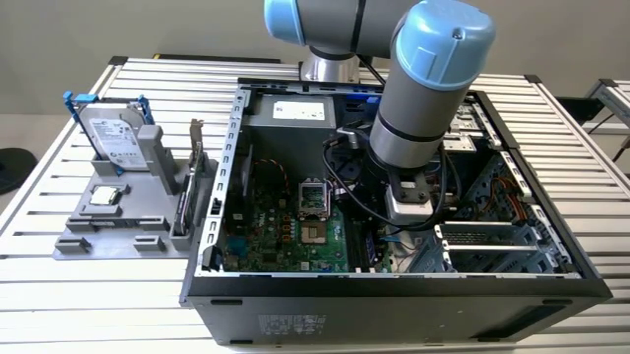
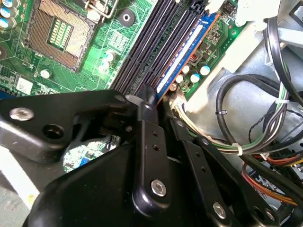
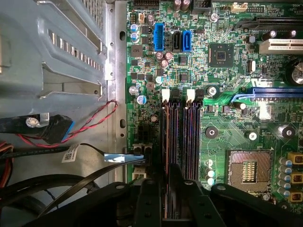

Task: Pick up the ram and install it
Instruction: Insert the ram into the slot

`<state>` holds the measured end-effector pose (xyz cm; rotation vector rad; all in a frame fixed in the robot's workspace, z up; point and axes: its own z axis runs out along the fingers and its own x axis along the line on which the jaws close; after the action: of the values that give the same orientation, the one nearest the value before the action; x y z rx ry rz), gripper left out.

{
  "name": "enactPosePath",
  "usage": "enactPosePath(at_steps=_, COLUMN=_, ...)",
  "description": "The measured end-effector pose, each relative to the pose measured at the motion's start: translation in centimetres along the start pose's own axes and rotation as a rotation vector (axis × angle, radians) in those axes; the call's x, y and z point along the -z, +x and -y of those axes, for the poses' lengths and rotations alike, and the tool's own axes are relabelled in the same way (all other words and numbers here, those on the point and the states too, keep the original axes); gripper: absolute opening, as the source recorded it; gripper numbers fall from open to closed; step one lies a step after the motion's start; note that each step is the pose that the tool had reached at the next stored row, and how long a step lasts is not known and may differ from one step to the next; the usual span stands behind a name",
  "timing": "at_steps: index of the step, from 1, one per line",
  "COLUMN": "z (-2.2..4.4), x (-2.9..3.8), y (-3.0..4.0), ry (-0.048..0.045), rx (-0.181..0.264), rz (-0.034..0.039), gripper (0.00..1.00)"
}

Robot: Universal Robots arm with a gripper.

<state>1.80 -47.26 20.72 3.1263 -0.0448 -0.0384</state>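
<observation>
- My claw (image 2: 147,101) sits low over the slots (image 3: 180,135), open and not gripping the ram (image 2: 182,61).
- CPU socket (image 3: 249,170) lies just beside the claw.

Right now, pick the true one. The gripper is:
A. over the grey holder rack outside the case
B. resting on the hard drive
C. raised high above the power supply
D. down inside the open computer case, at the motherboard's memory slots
D: in the exterior view the arm reaches into the open computer case, and in the first wrist view the gripper sits at the memory slots of the motherboard.
</observation>
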Motion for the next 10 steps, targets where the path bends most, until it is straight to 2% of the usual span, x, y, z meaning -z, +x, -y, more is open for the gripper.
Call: enactPosePath(at_steps=10, z=-0.01, x=0.0, y=0.0, ry=-0.0005, rx=0.0, rz=0.0, gripper=1.0)
